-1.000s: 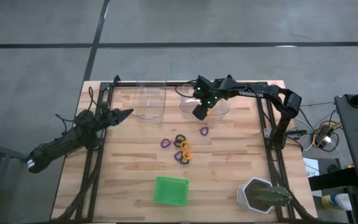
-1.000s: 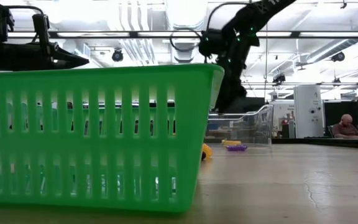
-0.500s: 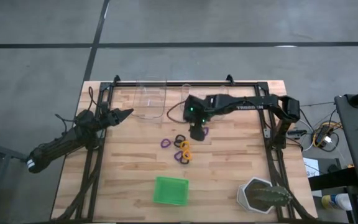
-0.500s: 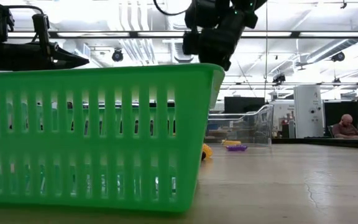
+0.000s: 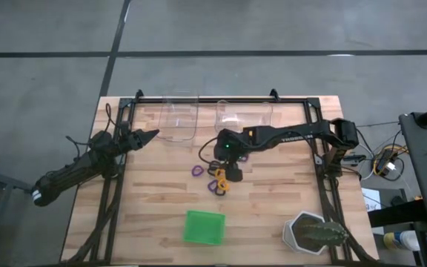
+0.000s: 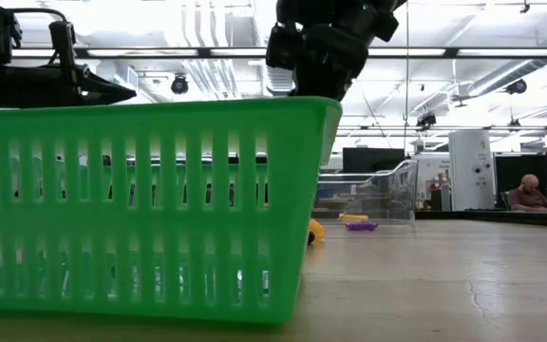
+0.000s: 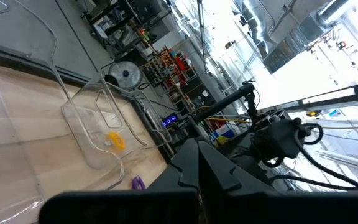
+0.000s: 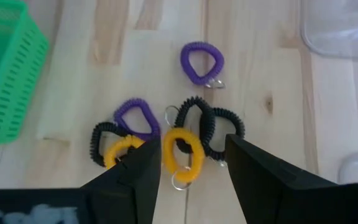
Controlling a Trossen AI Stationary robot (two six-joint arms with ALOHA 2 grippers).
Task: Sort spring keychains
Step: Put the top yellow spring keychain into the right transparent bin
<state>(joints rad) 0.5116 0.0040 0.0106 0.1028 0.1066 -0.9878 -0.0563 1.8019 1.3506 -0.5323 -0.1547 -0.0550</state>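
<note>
Wooden tabletop: your right gripper (image 5: pixel 233 175) has swung from the clear plastic trays (image 5: pixel 244 117) to above the coiled spring keychains (image 5: pixel 218 178), jaws apart astride an orange ring (image 8: pixel 182 152); the left gripper (image 5: pixel 149 136) waits, clenched, near the table's left edge.

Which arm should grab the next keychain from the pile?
Right. The right gripper hangs open directly over the spring keychains, an orange keychain between its fingers. The left gripper is shut, parked at the table's left edge.

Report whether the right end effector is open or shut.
Open. The right end effector hangs over the keychain pile, its fingers apart, with an orange keychain lying between them, ungripped.
</note>
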